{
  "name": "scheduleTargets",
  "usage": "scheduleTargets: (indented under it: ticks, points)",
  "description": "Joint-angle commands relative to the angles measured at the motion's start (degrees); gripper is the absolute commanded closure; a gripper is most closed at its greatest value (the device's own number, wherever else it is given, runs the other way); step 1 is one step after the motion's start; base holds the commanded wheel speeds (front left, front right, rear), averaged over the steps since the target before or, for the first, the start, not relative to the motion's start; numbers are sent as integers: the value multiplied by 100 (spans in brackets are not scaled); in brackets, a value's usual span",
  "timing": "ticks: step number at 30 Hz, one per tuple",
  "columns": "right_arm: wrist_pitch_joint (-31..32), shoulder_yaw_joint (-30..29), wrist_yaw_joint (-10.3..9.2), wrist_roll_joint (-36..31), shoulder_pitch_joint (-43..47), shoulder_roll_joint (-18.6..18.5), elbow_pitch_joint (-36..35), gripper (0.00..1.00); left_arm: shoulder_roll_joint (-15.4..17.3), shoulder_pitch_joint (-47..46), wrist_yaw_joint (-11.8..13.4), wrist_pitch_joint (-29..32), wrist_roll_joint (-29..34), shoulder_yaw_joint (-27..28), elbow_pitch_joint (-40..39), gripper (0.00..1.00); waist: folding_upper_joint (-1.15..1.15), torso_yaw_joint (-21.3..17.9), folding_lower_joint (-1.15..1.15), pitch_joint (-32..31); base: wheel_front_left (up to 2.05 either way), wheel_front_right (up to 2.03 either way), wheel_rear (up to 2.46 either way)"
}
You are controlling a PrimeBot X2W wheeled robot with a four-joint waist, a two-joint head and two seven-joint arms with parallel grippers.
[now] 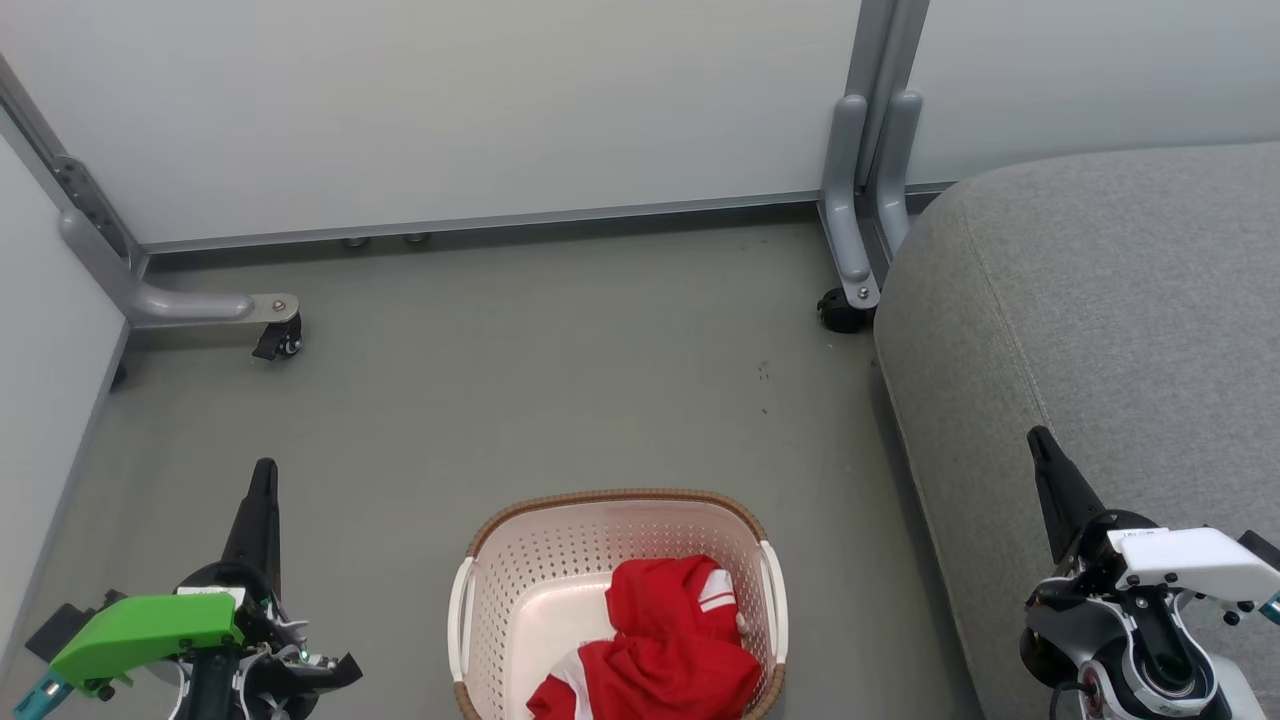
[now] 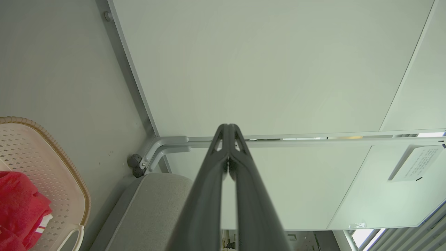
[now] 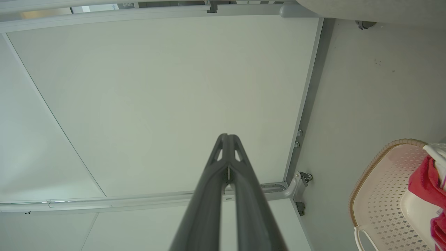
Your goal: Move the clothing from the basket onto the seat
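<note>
The cream-white perforated basket (image 1: 560, 570) with a brown rim stands on the floor at the bottom middle of the head view. Inside it, toward its right side, lies the red clothing (image 1: 665, 640) with white stripes, bunched up. The grey seat (image 1: 1100, 300) fills the right side. My left gripper (image 1: 263, 470) is at the lower left, shut and empty, well left of the basket. My right gripper (image 1: 1038, 436) is shut and empty over the seat's left part. The basket (image 2: 41, 164) and clothing (image 2: 17, 205) show at the left wrist view's left edge, and the basket (image 3: 379, 188) at the right wrist view's right edge.
White partition panels (image 1: 450, 100) on grey wheeled feet (image 1: 275, 335) close off the back and left. Another caster foot (image 1: 850, 300) stands by the seat's far corner. Grey floor (image 1: 550, 360) lies between the basket and the panels.
</note>
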Motion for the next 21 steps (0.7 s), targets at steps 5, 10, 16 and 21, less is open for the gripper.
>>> scheduleTargets:
  ticks: [5, 10, 16, 21]
  points:
    - [6, 3, 5, -29, -49, -11, 9, 100, 5, -64, -30, 16, -16, 7, 4, 100, 0, 0, 0, 0, 0, 0, 0]
    - [6, 2, 5, -29, -49, -11, 9, 100, 5, -64, -30, 16, -16, 7, 4, 100, 0, 0, 0, 0, 0, 0, 0]
    - [-1, 1, 0, -2, 0, 0, 0, 0, 0, 0, 0, -1, 0, 0, 0, 0, 0, 0, 0, 0, 0, 0, 0]
    - [-68, 46, -1, -18, 58, 30, 69, 0, -19, 44, 4, -62, 17, -62, 99, 0, 0, 0, 0, 3, 0, 0, 0]
